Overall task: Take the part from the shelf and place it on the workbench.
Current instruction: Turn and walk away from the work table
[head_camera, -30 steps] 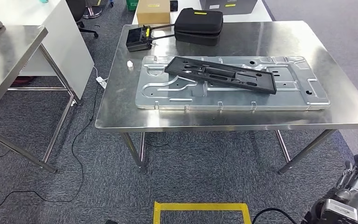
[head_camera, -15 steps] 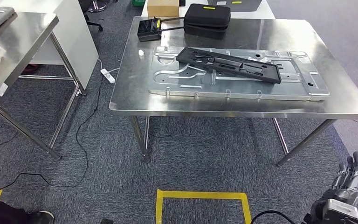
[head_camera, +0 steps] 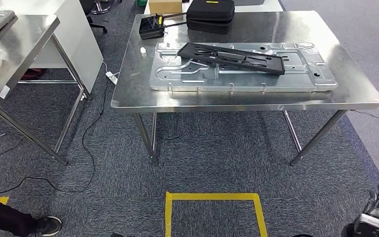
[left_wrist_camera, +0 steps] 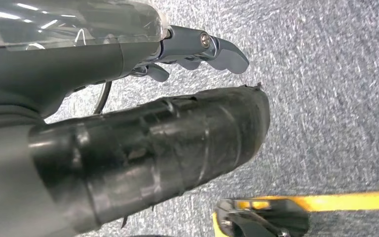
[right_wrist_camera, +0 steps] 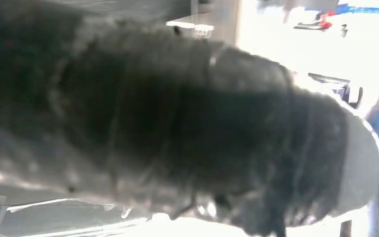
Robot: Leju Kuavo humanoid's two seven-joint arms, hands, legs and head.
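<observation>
Black part (head_camera: pixel 231 57) already lies on the surface (head_camera: pixel 246 98), flat across the silver stamped panel (head_camera: pixel 242 74), long axis running roughly 10 to 4 o'clock; looks placed, so I'd judge the carry done and only backing off or the next fetch left; can't confirm a shelf from here.

Right hand (head_camera: pixel 378 211) hangs low at 5 o'clock of the head view, over carpet, well apart from the surface; fingers apart, nothing in it. Left hand (left_wrist_camera: pixel 197 49) seen from its wrist camera over carpet; metal fingers loosely extended with nothing between them, so it reads as empty and unclenched.

Edges: the panel's front edge sits near the surface's front lip, a bare steel strip between; bare steel also at 3 o'clock of the panel. Black case (head_camera: pixel 210 16) and small black device (head_camera: pixel 152 27) sit at 12 o'clock, behind the panel, apart from the part.

Room: carpet in front of the surface, yellow tape square (head_camera: pixel 214 215) at 6 o'clock; second steel table (head_camera: pixel 19 54) at 9 o'clock with a cable on the floor between; a person's shoe (head_camera: pixel 47 225) at 7 o'clock, watch that side.
</observation>
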